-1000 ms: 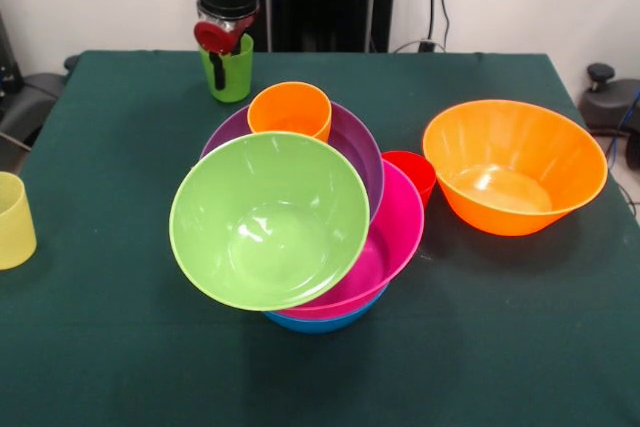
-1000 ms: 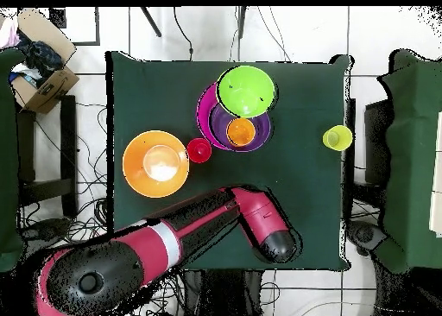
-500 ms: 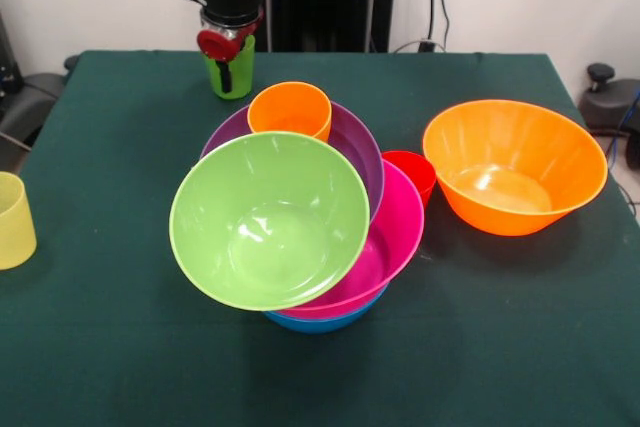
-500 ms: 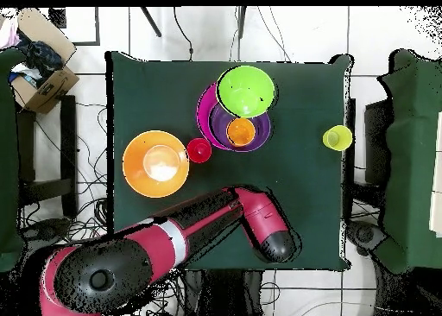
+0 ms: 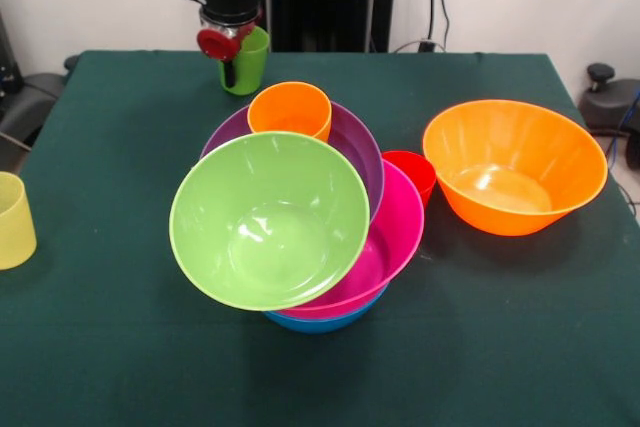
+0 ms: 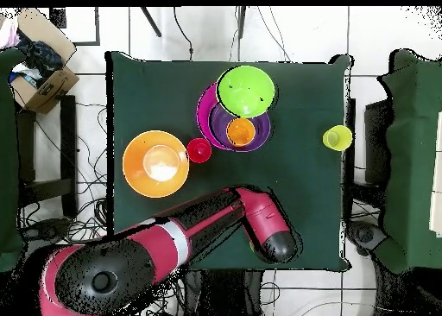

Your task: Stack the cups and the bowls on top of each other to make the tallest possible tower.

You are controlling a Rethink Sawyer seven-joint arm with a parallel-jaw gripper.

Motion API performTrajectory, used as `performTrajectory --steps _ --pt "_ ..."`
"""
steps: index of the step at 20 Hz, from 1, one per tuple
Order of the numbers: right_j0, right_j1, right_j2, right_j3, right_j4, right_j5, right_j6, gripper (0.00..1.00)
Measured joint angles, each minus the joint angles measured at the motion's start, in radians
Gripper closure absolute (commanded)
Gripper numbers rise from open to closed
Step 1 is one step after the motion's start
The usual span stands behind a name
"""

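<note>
My gripper [image 5: 229,59] is at the table's far edge, shut on the rim of the green cup [image 5: 250,60], which stands tilted on the cloth. In the table's middle stands the tower: a blue bowl [image 5: 318,323] at the bottom, then the pink bowl [image 5: 396,232] and the purple bowl [image 5: 357,144], with the lime green bowl [image 5: 268,219] leaning on its front. An orange cup [image 5: 290,110] sits in the purple bowl. A red cup [image 5: 412,173] stands against the pile. The orange bowl [image 5: 515,167] and the pale yellow cup [image 5: 14,219] stand alone. Overhead, the arm [image 6: 263,230] hides the green cup.
The green tablecloth [image 5: 120,347] covers the whole table. A cardboard box [image 6: 41,78] sits on the floor beyond one table corner. Cables run over the floor around the table.
The gripper has closed on the green cup's rim. The cup has tipped and shifted a little to the right in the front view. The pile and other pieces have not moved.
</note>
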Motion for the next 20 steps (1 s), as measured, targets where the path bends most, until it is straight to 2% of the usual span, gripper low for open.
performTrajectory --steps 10,16,20 --pt "0.053 -0.023 -0.013 0.001 -0.068 -0.002 0.000 1.00" --pt "0.095 -0.075 -0.064 0.000 -0.148 -0.032 0.000 1.00" --pt "0.098 -0.113 -0.085 -0.008 -0.179 -0.054 0.000 1.00"
